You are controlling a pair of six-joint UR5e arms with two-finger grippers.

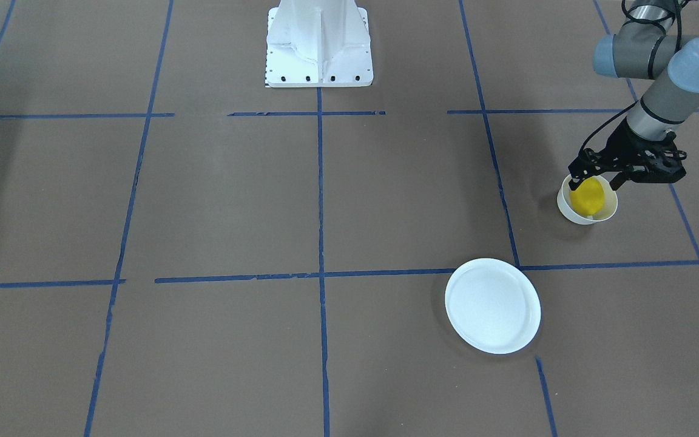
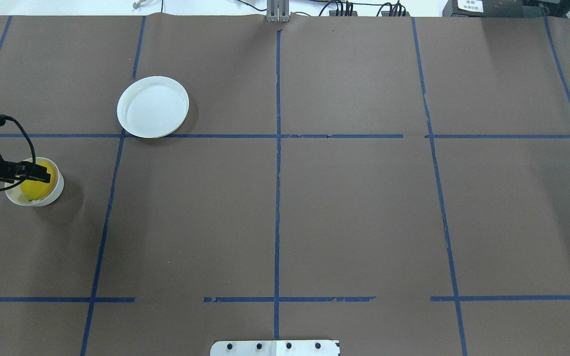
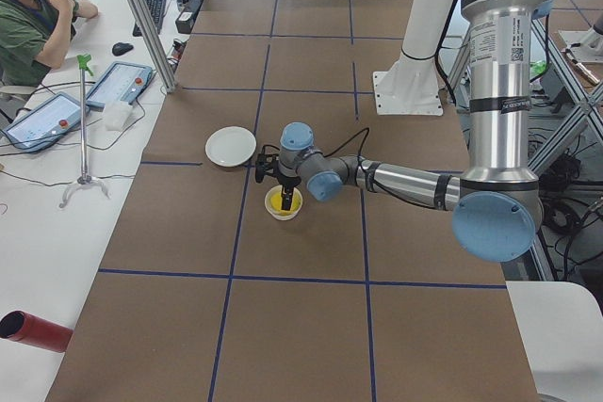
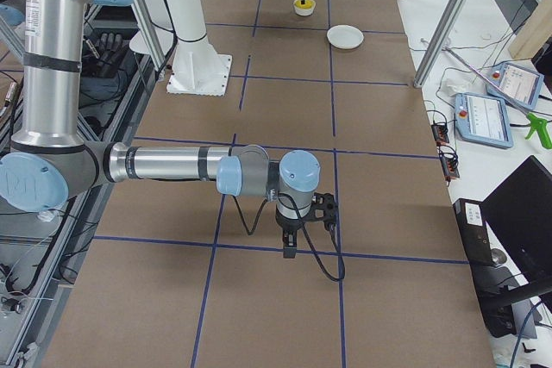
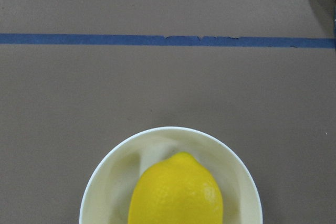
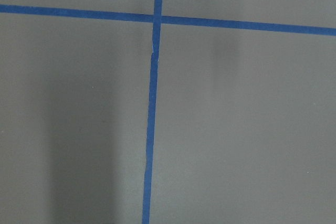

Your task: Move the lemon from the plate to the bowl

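The yellow lemon (image 1: 587, 195) lies in the small off-white bowl (image 1: 568, 212) at the table's left side. The left wrist view shows the lemon (image 5: 176, 192) filling about half the bowl's width. My left gripper (image 1: 597, 179) hangs just over the bowl, its fingers spread to either side of the lemon's top, open. In the overhead view the gripper (image 2: 37, 174) covers part of the lemon (image 2: 35, 189). The flat white plate (image 1: 493, 305) is bare, a little way from the bowl. My right gripper (image 4: 291, 252) shows only in the exterior right view, so I cannot tell its state.
The brown table has blue tape lines. The robot's white base (image 1: 319, 54) stands at the middle of the near side. A person sits at a side desk (image 3: 38, 21) off the table. The right wrist view shows only bare table and tape.
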